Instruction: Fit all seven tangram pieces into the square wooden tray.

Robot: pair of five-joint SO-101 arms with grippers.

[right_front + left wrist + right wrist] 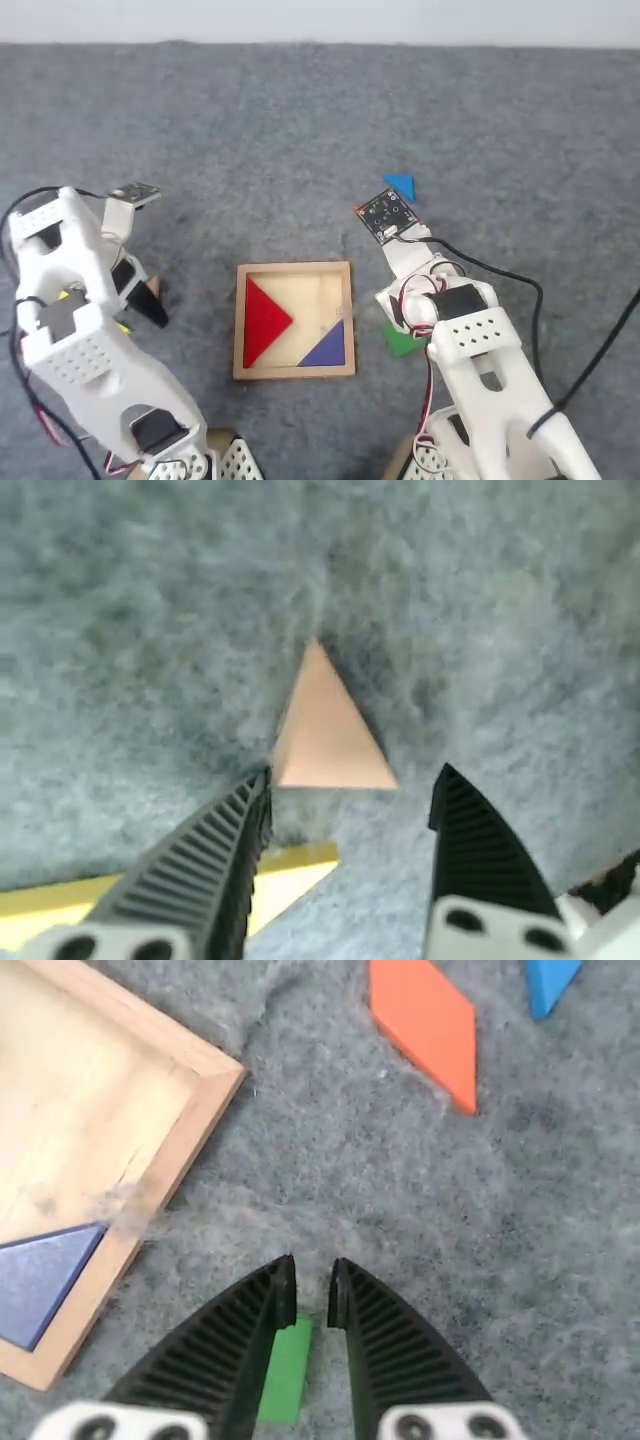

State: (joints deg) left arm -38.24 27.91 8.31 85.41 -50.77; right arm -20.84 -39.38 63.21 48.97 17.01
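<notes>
Left pincer (pixel 353 775) first: you have its jaws spread wide and empty over the grey felt (pixel 300 130). The tan triangle (pixel 330 730) lies flat just ahead of its tips, in line with the gap. A yellow piece (pixel 275 880) lies on the felt under one of its fingers, behind the tips.

Your right pincer (pixel 312 1265) has its jaws drawn almost together, with only a thin slit between them and nothing clamped. The green piece (pixel 287 1370) lies on the felt beneath it, behind the tips. Ahead of this pincer is the orange parallelogram (pixel 425 1020), and beyond that the light blue triangle (pixel 550 980). The square wooden tray (pixel 200 1100) sits off to one side, near but apart.

Felt covers the whole table, and a pale wall (pixel 320 20) runs along the far edge.

You have two pincers, one tray and seven pieces. Two pieces are in the tray: the red triangle (pixel 265 320) against the side toward the left pincer, and the dark blue triangle (pixel 325 348) in a corner on the right pincer's side. Five lie out on the felt, three by the right pincer and two by the left.
</notes>
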